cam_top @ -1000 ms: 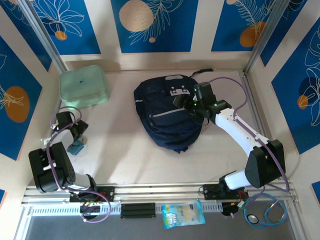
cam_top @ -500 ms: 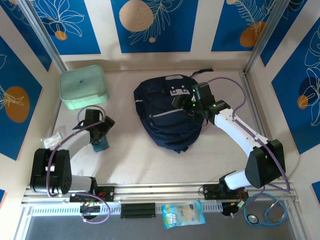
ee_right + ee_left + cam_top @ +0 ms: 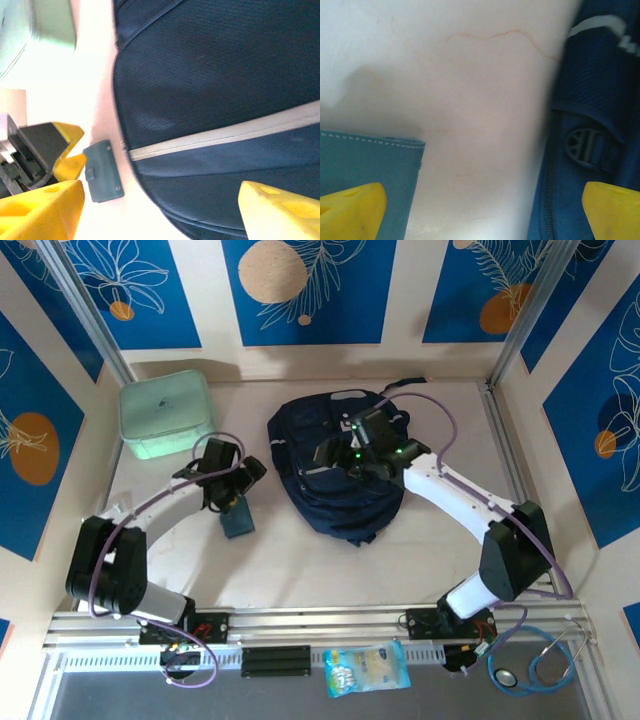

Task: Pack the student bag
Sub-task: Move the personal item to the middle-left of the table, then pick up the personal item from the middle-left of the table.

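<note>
The student bag point(image 3: 335, 508) is a dark navy backpack lying flat mid-table, with a pale stripe point(image 3: 225, 132) across it. A small teal wallet point(image 3: 238, 523) lies on the table just left of the bag. My left gripper point(image 3: 235, 498) hovers open over the wallet's bag-side end. In the left wrist view the wallet point(image 3: 370, 160) sits under the left finger, the bag point(image 3: 600, 100) lies by the right finger, and bare table shows between the jaws point(image 3: 482, 210). My right gripper point(image 3: 335, 455) is open above the bag's front point(image 3: 215, 75), nothing between its fingers point(image 3: 160, 210). The wallet point(image 3: 102, 171) also shows there.
A mint green lidded box point(image 3: 167, 418) stands at the back left. A snack packet point(image 3: 367, 670) and a stethoscope point(image 3: 540, 665) lie beyond the front rail. Walls and metal posts enclose the table on three sides.
My left arm has swung right from the left wall toward the bag, and the teal wallet has moved right with it. My right gripper has shifted left across the bag.
</note>
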`<state>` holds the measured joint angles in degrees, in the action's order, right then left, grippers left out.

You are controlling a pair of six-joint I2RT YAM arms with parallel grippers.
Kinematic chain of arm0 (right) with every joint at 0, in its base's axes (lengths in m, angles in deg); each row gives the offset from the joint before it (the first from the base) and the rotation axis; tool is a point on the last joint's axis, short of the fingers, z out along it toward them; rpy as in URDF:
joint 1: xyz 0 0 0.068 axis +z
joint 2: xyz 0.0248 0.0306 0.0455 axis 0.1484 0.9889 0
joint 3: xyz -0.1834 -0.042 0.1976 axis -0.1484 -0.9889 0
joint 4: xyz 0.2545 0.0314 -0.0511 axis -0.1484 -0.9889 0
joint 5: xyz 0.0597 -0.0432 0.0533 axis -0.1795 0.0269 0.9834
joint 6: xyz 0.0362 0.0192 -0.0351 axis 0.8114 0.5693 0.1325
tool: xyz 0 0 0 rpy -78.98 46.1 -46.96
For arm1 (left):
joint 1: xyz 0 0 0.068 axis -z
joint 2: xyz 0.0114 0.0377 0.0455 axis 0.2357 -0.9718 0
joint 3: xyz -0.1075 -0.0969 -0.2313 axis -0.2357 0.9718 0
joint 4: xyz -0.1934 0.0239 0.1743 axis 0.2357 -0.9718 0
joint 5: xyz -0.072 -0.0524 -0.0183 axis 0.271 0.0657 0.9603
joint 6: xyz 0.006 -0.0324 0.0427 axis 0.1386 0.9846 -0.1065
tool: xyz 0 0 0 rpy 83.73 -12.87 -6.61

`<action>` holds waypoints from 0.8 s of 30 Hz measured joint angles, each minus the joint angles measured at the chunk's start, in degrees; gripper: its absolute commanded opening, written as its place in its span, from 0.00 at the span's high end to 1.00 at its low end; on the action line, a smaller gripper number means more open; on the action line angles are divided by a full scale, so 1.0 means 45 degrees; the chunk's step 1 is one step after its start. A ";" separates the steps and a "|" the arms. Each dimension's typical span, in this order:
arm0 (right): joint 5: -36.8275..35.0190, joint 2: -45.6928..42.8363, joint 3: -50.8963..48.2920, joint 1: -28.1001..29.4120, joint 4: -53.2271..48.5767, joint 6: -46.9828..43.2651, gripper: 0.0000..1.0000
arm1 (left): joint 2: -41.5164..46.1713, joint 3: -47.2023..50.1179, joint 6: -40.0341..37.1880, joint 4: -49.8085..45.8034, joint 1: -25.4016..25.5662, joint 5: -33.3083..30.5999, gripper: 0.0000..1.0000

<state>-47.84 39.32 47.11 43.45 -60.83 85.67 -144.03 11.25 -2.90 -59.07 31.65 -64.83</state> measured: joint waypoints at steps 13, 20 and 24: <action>0.0573 0.5212 0.4741 0.3507 -0.0471 -0.0670 0.47 | 0.2414 0.1520 -0.4347 -0.1889 -0.3313 0.0340 0.02; 0.0670 0.8529 0.7762 0.4172 -0.1821 -0.1370 0.59 | 0.2667 0.2429 -0.5095 -0.2025 -0.3337 0.1035 0.18; 0.0748 0.9758 0.8859 0.4216 -0.2429 -0.1540 0.63 | 0.2647 0.2531 -0.5280 -0.1919 -0.3337 0.1457 0.37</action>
<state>-44.48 83.23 86.98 62.42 -71.76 78.74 -132.12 22.64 -26.66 -67.70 16.64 -58.27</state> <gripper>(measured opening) 0.379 0.701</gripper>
